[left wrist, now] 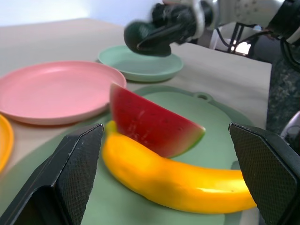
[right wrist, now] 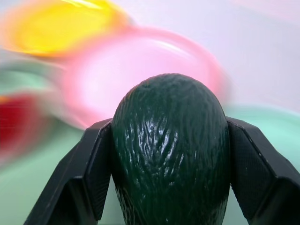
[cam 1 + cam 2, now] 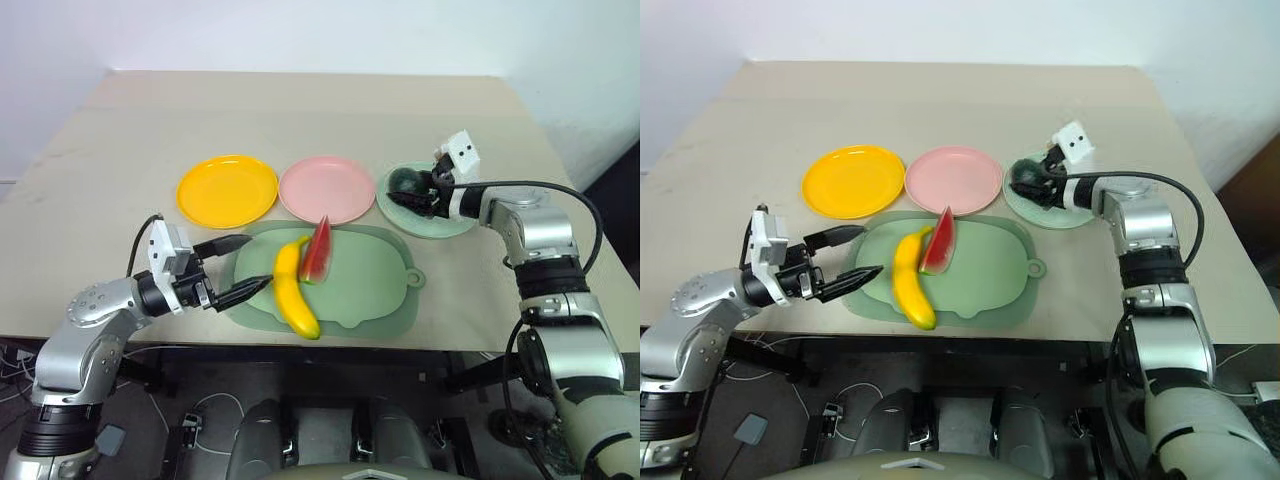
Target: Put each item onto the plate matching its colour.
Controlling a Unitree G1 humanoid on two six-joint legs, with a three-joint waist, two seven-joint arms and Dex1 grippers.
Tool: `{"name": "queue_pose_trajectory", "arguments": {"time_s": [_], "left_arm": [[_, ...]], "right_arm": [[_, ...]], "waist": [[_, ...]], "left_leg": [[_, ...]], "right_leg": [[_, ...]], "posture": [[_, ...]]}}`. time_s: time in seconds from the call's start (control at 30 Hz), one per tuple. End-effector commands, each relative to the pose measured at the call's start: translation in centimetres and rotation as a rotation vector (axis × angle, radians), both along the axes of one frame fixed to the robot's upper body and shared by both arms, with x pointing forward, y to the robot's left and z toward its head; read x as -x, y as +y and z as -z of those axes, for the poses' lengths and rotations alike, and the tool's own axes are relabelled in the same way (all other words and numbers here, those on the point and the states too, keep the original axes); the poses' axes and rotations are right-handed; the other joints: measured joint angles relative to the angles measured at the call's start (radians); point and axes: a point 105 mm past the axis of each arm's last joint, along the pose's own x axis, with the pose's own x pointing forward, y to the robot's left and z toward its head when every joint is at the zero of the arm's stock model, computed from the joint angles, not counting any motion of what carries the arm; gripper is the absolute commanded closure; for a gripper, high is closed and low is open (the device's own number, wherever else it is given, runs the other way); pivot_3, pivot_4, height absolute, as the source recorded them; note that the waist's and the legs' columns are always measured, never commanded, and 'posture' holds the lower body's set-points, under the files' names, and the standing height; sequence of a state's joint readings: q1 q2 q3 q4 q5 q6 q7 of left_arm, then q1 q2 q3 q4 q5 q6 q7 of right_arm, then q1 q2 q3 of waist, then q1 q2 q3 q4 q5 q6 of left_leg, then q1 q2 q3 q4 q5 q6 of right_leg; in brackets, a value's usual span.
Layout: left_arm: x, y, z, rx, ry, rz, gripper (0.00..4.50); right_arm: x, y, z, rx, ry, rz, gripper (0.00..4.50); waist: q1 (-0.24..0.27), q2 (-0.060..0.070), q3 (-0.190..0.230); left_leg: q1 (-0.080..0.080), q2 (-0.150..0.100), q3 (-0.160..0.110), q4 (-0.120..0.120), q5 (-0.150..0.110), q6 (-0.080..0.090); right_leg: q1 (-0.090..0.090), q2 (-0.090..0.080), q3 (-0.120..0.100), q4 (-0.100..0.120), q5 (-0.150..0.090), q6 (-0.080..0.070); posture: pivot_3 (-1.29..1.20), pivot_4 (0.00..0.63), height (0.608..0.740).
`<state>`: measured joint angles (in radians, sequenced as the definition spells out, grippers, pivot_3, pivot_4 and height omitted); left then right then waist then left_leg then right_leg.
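Note:
My right gripper [image 3: 412, 190] is shut on the small dark green avocado [image 2: 171, 150] and holds it just above the light green plate [image 3: 447, 226] at the right. On the large pale green mat [image 3: 372, 285] lie the yellow banana [image 3: 293, 290] and the red watermelon wedge [image 3: 317, 250], leaning against each other. My left gripper [image 3: 258, 262] stands open at the mat's left edge, its fingers pointing at the banana and apart from it. The yellow plate [image 3: 227, 190] and the pink plate [image 3: 327, 188] sit bare behind the mat.
The three plates stand in a row across the middle of the beige table [image 3: 300, 110], with open tabletop behind them. The mat reaches close to the table's front edge. A black cable [image 3: 560, 190] loops over my right arm.

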<state>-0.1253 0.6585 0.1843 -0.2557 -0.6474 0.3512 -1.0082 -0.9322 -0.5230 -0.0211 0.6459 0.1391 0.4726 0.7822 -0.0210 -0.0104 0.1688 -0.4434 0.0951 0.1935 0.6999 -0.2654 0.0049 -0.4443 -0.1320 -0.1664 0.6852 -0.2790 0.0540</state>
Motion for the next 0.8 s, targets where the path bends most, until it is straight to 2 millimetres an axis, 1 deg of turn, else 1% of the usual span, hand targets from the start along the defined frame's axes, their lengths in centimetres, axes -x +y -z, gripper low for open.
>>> {"name": "queue_pose_trajectory", "arguments": {"time_s": [0.03, 0.13, 0.2, 0.33, 0.4, 0.43, 0.47, 0.5, 0.57, 0.7, 0.8], "left_arm": [[0.0, 0.5, -1.4, 0.011, -0.036, -0.010, 0.00], [0.1, 0.4, -1.4, 0.009, -0.038, -0.011, 0.00], [0.2, 0.2, -1.4, 0.007, -0.039, -0.007, 0.00], [0.4, -0.1, -1.3, 0.007, -0.039, 0.000, 0.00], [0.5, -0.2, -1.3, 0.007, -0.038, 0.000, 0.00], [0.5, -0.2, -1.3, 0.007, -0.038, 0.001, 0.00], [0.5, -0.3, -1.3, 0.007, -0.038, 0.000, 0.00], [0.6, -0.3, -1.2, 0.007, -0.037, -0.001, 0.00], [0.7, -0.2, -1.2, 0.008, -0.034, -0.004, 0.00], [0.6, 0.0, -1.1, 0.009, -0.029, -0.014, 0.00], [0.6, 0.1, -1.1, 0.010, -0.029, -0.021, 0.00]], "right_arm": [[-2.1, -1.9, -1.7, -0.051, -0.025, 0.184, 1.43], [-2.8, -3.6, -0.5, -0.016, 0.040, 0.310, 1.43], [-2.9, -3.7, 0.0, -0.013, 0.074, 0.334, 1.43], [-3.0, -3.4, 0.5, -0.005, 0.107, 0.332, 1.43], [-3.0, -3.3, 0.5, -0.004, 0.108, 0.331, 0.65], [-3.0, -3.3, 0.5, -0.005, 0.108, 0.329, 0.44], [-3.0, -3.2, 0.4, -0.006, 0.107, 0.325, 0.14], [-3.0, -3.1, 0.3, -0.008, 0.107, 0.320, 0.02], [-3.1, -3.2, -0.1, -0.015, 0.093, 0.315, 0.02], [-2.8, -3.9, -2.2, -0.044, 0.069, 0.325, 0.02], [-2.1, -3.5, -3.5, -0.088, 0.094, 0.287, 0.02]], "waist": [[-0.001, 0.001, 0.000], [-0.002, 0.001, 0.001], [-0.002, 0.001, 0.001], [-0.003, 0.001, 0.001], [-0.004, 0.002, 0.001], [-0.005, 0.002, 0.001], [-0.006, 0.002, 0.001], [-0.006, 0.002, 0.001], [-0.006, 0.002, 0.001], [-0.006, 0.002, 0.001], [-0.006, 0.003, 0.002]], "left_leg": [[0.000, 0.000, 0.000, 0.000, 0.000, 0.000], [0.000, 0.000, 0.002, 0.000, 0.000, 0.000], [0.000, 0.000, 0.002, 0.000, 0.000, 0.000], [0.000, 0.000, 0.002, 0.000, 0.000, 0.000], [0.000, 0.000, 0.002, 0.000, 0.000, 0.000], [0.000, 0.000, 0.002, 0.000, 0.000, 0.000], [0.000, 0.000, 0.002, 0.000, 0.000, 0.000], [0.000, 0.000, 0.002, 0.000, 0.000, 0.000], [0.000, 0.000, 0.002, 0.000, 0.000, 0.000], [0.000, 0.000, 0.002, 0.000, 0.000, 0.000], [0.000, 0.000, 0.002, 0.000, 0.000, 0.000]], "right_leg": [[0.000, 0.000, 0.000, 0.000, 0.000, 0.000], [-0.001, 0.000, 0.001, 0.000, 0.000, 0.000], [-0.001, 0.001, 0.001, 0.000, 0.000, 0.000], [-0.001, 0.001, 0.001, 0.000, 0.000, 0.000], [-0.001, 0.001, 0.002, 0.000, 0.000, 0.000], [-0.001, 0.001, 0.002, 0.000, 0.000, 0.000], [-0.001, 0.001, 0.002, 0.000, 0.000, 0.000], [-0.001, 0.001, 0.002, 0.000, 0.000, 0.000], [-0.001, 0.001, 0.002, 0.000, 0.000, 0.000], [-0.001, 0.001, 0.002, 0.000, 0.000, 0.000], [-0.001, 0.000, 0.002, 0.000, 0.000, 0.000]], "posture": [[0.00, 0.150, 0.695], [0.00, 0.150, 0.695], [0.00, 0.150, 0.695], [0.00, 0.150, 0.695], [0.00, 0.150, 0.695], [0.00, 0.150, 0.695], [0.00, 0.150, 0.695], [0.00, 0.150, 0.695], [0.00, 0.150, 0.695], [0.00, 0.150, 0.695], [0.00, 0.150, 0.695]]}}
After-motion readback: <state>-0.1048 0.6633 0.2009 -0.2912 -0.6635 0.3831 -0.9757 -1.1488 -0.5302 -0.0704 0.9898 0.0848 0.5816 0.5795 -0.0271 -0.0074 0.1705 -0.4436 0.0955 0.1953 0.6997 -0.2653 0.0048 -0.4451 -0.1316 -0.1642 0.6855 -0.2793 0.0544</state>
